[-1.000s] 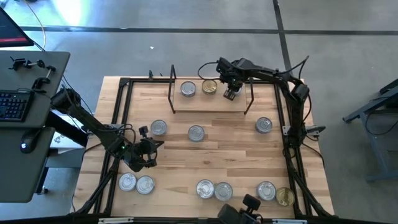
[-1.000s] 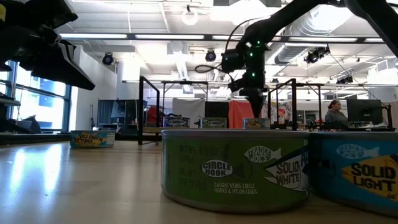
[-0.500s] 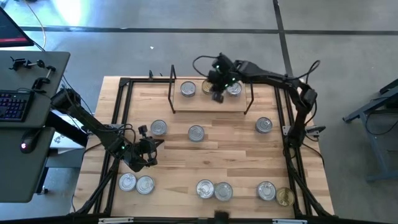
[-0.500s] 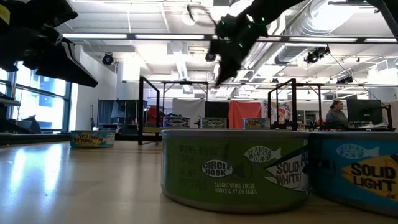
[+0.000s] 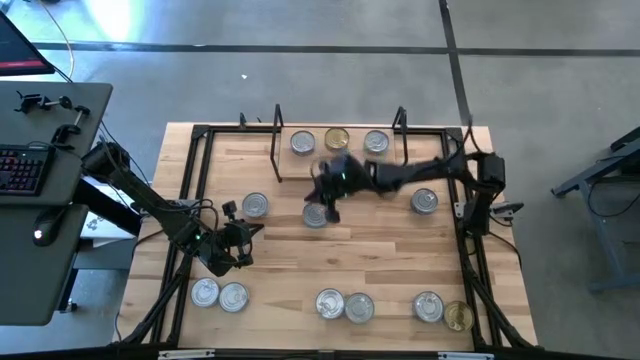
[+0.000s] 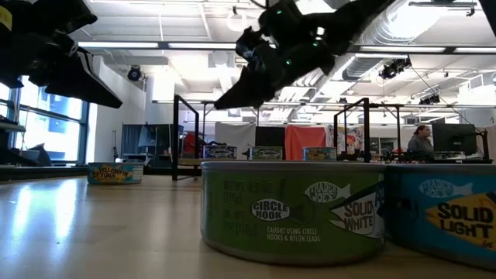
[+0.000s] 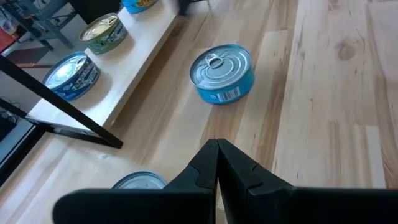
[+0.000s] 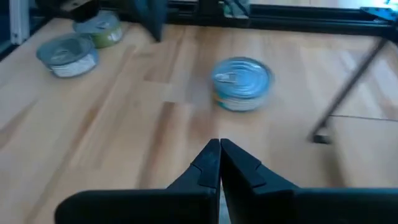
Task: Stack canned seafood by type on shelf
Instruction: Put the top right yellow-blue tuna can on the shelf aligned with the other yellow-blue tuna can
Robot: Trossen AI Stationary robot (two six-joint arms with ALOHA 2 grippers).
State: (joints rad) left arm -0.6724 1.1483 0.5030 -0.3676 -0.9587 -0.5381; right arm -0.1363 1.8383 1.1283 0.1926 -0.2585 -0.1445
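Observation:
Three tins of canned seafood [image 5: 337,141] stand in a row on the shelf [image 5: 340,165] at the table's far side; they also show as tins [image 7: 68,74] on the board in the left wrist view. More tins lie loose on the table, among them a blue one [image 7: 222,74] in the middle and another [image 8: 241,81] left of it. My right gripper [image 5: 326,205] is shut and empty, slanting down above the middle tin [image 5: 315,215]. My left gripper [image 5: 250,236] is shut and empty, raised over the table's left part.
Near the front edge lie two tins [image 5: 220,295] at the left, two [image 5: 345,306] in the middle, and a silver and a gold one [image 5: 443,312] at the right. One tin [image 5: 424,201] lies at mid right. A black frame [image 5: 195,180] rims the table.
My right gripper has swung from over the shelf's right part toward the table's near and left sides, to above the middle tin, tipping from pointing down to a shallow slant. It has stayed shut. The shelf's right tin, covered by it before, now shows.

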